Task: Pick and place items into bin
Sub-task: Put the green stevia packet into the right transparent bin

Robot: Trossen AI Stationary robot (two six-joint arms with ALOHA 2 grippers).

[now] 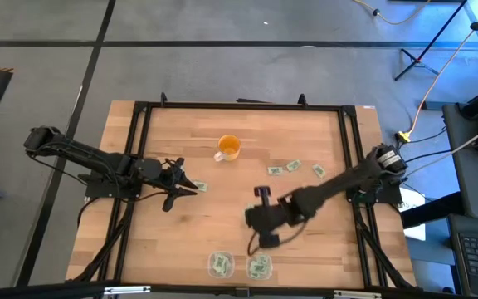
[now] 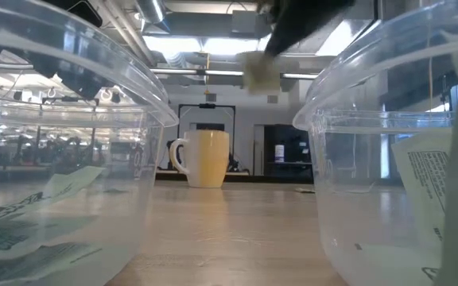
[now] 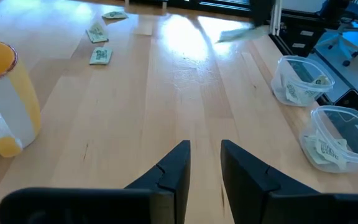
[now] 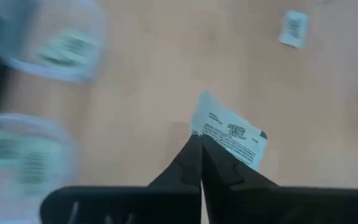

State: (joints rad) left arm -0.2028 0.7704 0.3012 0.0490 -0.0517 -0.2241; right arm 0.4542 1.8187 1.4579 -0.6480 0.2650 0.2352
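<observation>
Right tool [image 4: 201, 149] pinched a pale green packet [image 4: 230, 134] above the worktop [image 1: 222, 224], at 12 o'clock from two clear bins [image 1: 260, 266]. Left tool [image 1: 191, 188] waited at 9 o'clock, fingers slightly parted, a packet [image 1: 201, 187] just beside it.

Bare tabletop [image 1: 214, 220] beside two bins [image 1: 220, 264]

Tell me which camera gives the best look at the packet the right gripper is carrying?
The right wrist view: the packet fills mid-picture, pinched at one edge by the right gripper, its print visible. The low view shows it only as a pale blur hanging high between the bins. In the high view the arm hides it. The left wrist view shows a far streak.
</observation>
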